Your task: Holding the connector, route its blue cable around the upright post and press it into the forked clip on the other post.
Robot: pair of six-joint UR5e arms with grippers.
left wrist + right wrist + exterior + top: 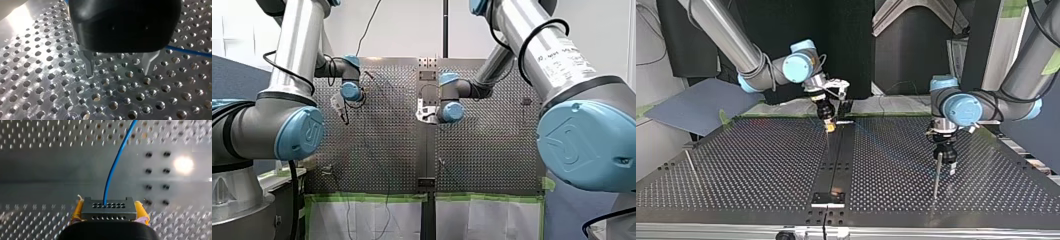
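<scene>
Right end effector grasps connector; left end effector released near post.

The worktop is bare perforated metal, bright and swirl-marked around each hole, with a darker smooth strip down its middle. The connector looks like matt grey plastic; its blue cable has a smooth, slightly glossy sheath. The left arm's jaws are plain metal under a shiny black housing; the right arm's jaws carry dull yellow pads.
</scene>
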